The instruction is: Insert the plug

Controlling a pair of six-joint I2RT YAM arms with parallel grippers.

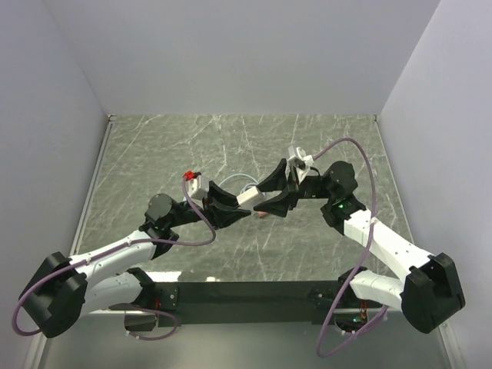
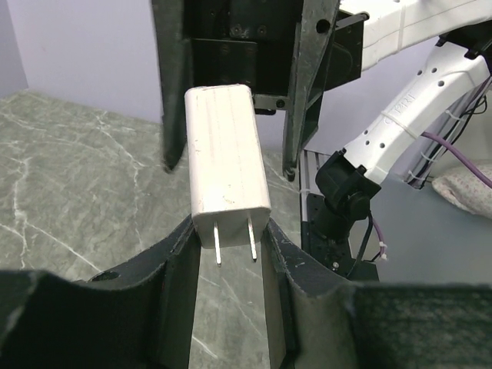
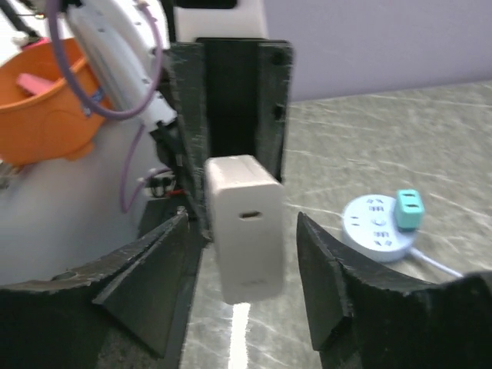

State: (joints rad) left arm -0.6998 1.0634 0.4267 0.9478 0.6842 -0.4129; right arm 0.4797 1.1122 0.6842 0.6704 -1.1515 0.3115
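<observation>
We hold the plug (image 2: 227, 154) mid-air in our left pincer (image 2: 228, 234), clamped at its prong end, its long axis running straight into our right pincer (image 3: 242, 221), whose half-spread jaws flank the far end without touching, the round socket (image 3: 379, 225) lying on the worktop (image 3: 430, 138) beyond.

marbled grey-green table (image 1: 323, 146), enclosed on three sides by plain pale walls: back wall (image 1: 246, 54), left wall (image 1: 46, 138), right wall (image 1: 450, 131). a light strip (image 1: 96, 184) edged the table's left side. lighting was soft and even. an orange bucket (image 3: 46, 108) showed, blurred, in the right wrist view.
</observation>
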